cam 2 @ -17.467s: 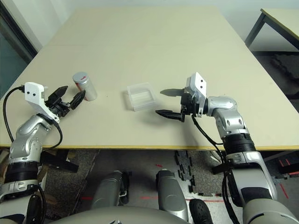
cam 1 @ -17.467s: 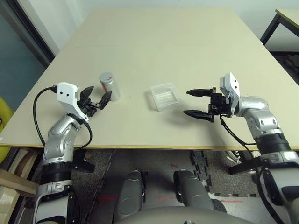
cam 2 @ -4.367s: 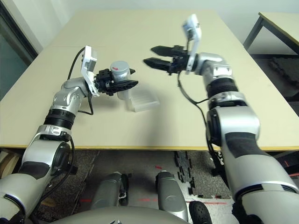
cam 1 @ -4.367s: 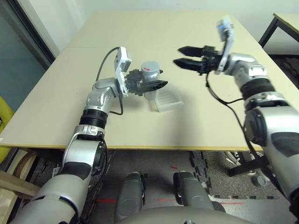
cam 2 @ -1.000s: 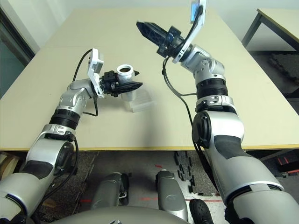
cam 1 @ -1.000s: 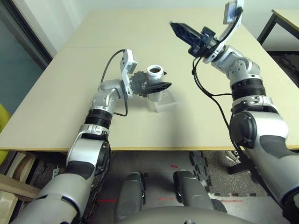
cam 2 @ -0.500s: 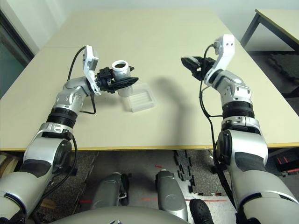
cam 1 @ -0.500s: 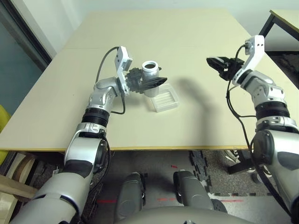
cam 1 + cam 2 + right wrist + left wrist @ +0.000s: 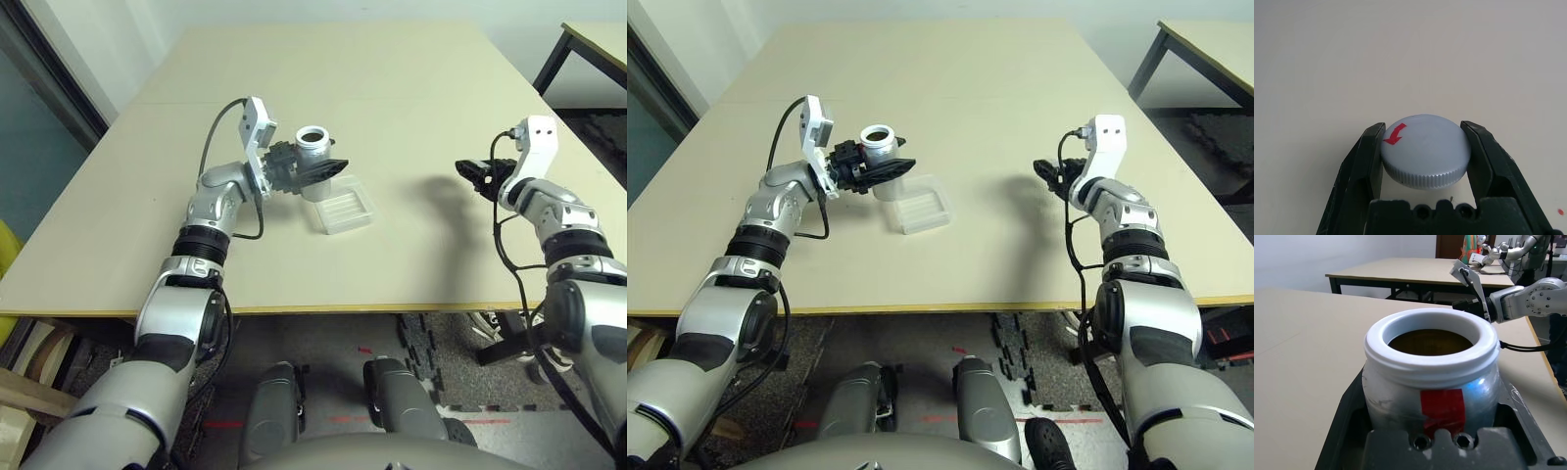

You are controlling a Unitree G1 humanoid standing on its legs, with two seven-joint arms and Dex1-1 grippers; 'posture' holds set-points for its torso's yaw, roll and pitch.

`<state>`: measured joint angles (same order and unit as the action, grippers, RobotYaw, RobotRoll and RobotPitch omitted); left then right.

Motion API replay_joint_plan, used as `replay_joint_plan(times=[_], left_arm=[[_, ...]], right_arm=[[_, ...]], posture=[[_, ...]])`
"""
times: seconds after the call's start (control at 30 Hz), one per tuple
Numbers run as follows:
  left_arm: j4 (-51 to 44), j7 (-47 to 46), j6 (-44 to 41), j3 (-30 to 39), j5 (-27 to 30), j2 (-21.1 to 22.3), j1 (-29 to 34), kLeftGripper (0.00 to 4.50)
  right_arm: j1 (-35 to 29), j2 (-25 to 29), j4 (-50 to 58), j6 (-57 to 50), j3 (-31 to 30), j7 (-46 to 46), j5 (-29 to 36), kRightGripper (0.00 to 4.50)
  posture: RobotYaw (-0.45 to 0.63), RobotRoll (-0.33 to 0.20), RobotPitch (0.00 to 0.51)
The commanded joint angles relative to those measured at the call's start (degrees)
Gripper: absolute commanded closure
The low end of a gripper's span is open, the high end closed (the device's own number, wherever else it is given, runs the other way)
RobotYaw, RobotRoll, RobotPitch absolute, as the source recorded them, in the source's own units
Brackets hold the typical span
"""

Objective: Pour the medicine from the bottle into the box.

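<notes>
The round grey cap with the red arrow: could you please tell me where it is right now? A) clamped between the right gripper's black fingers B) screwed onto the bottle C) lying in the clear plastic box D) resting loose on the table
A: the round grey cap sits clamped between the right gripper's fingers, above the table.

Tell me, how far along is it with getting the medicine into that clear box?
Roughly midway. Done: the cap is off, pinched in the right tool low over the table. In hand: the left tool holds the open bottle upright, up off the table beside the box. Left: tipping it; the box looks empty, so nothing has been poured yet.
</notes>
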<state>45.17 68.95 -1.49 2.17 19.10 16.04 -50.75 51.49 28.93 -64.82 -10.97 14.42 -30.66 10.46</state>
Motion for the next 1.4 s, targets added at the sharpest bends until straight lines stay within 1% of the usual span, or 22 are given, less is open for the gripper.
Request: replay_joint_plan(times=[0.03, 0.1, 0.2, 0.23, 0.37, 0.5, 0.6, 0.67, 0.77, 1.07, 1.23, 1.4], left_arm=[[-1.50, -0.18, -0.38, 0.24, -0.40, 0.81, 0.81, 1.77], [-1.93, -0.31, -0.63, 0.24, -0.39, 1.18, 0.99, 1.77], [-2.47, -0.52, -0.98, 0.32, -0.40, 1.79, 1.21, 1.77], [-2.57, -0.66, -1.08, 0.38, -0.42, 2.00, 1.28, 1.77], [-2.68, -1.00, -1.23, 0.39, -0.43, 2.41, 1.40, 1.77], [-2.26, -1.54, -1.10, 0.19, -0.74, 2.70, 1.11, 1.77], [-1.05, -2.00, -0.60, 0.27, -1.17, 3.03, 0.18, 1.77], [-0.56, -2.13, -0.39, 0.31, -1.34, 3.23, -0.24, 1.77], [0.80, -2.27, 0.17, 0.43, -1.90, 3.87, -1.43, 1.77], [5.06, -2.11, 2.33, 0.46, -3.14, 5.44, -4.29, 1.77], [6.82, -1.84, 3.24, 0.59, -3.62, 6.16, -5.29, 1.77], [7.71, -1.65, 3.72, 0.64, -4.00, 6.56, -5.68, 1.77]], right_arm=[[1.50, 0.19, -2.10, 1.47, -0.14, 0.59, -0.67, 1.92], [1.86, -0.16, -2.58, 1.93, -0.10, 0.79, -0.69, 1.20], [2.19, -0.55, -2.82, 2.46, 0.08, 0.75, -0.59, 0.24], [2.30, -0.67, -2.83, 2.73, 0.24, 0.60, -0.41, 0.00], [2.63, -0.91, -2.65, 3.46, 0.59, -0.38, 0.11, 0.00], [2.77, -0.47, -1.58, 3.95, 0.05, -4.52, 0.22, 0.00], [2.20, 0.71, 0.52, 5.15, -2.92, -13.15, -1.30, 0.00], [1.86, 1.39, 1.65, 5.85, -4.44, -17.35, -1.96, 0.00], [1.08, 2.94, 4.95, 7.81, -7.62, -26.84, -2.72, 0.00], [-1.38, 5.01, 16.29, 10.41, -14.09, -49.70, -1.29, 0.00], [-2.73, 4.21, 21.25, 9.72, -15.98, -55.28, -0.20, 0.00], [-3.74, 3.16, 24.34, 8.25, -17.14, -56.62, 0.48, 0.00]], posture=[[-0.21, 0.000, 0.081], [-0.20, 0.000, 0.086], [-0.20, 0.000, 0.090], [-0.20, 0.000, 0.090], [-0.20, 0.000, 0.090], [-0.20, 0.000, 0.088], [-0.20, 0.000, 0.087], [-0.21, 0.000, 0.087], [-0.21, 0.000, 0.085], [-0.21, 0.000, 0.076], [-0.21, 0.000, 0.072], [-0.20, 0.000, 0.073]])
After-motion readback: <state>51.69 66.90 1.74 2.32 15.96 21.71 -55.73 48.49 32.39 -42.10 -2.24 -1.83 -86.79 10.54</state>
